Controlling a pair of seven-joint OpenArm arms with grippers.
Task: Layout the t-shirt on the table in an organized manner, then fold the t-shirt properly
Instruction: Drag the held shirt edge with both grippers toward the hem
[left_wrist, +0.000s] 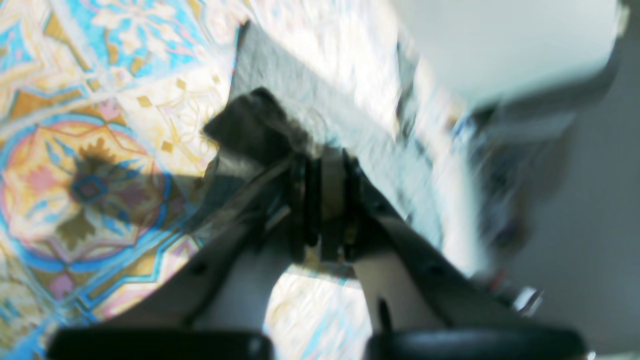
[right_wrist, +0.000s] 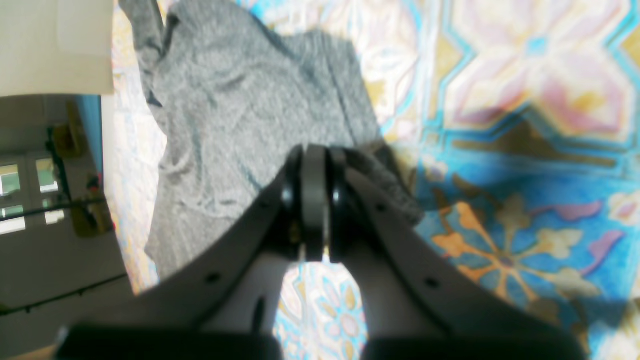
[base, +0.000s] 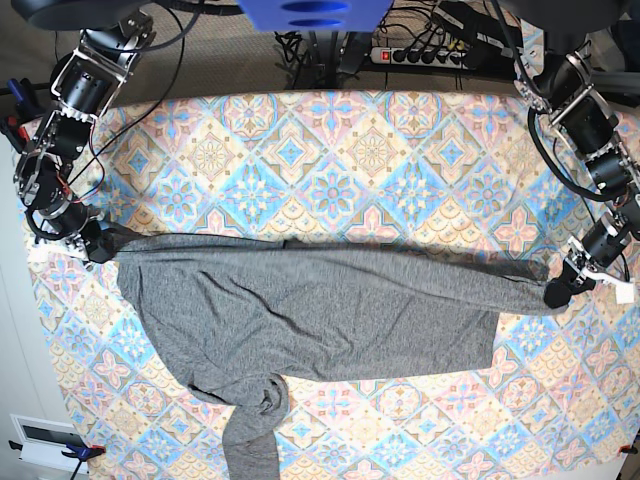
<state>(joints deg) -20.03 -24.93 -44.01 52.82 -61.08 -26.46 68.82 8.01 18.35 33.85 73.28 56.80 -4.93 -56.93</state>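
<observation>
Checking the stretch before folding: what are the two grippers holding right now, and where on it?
Both hold the t-shirt. The right gripper and the left gripper each pinch one end of its top edge, stretching it across the table.

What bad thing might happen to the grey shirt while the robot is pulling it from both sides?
The left end effector and right end effector pinch only thin corners of the heathered dark-grey knit t-shirt, so one might slip out. One long sleeve lies bunched near the front edge of the patterned cloth-covered table and may stay crumpled or slide off.
</observation>
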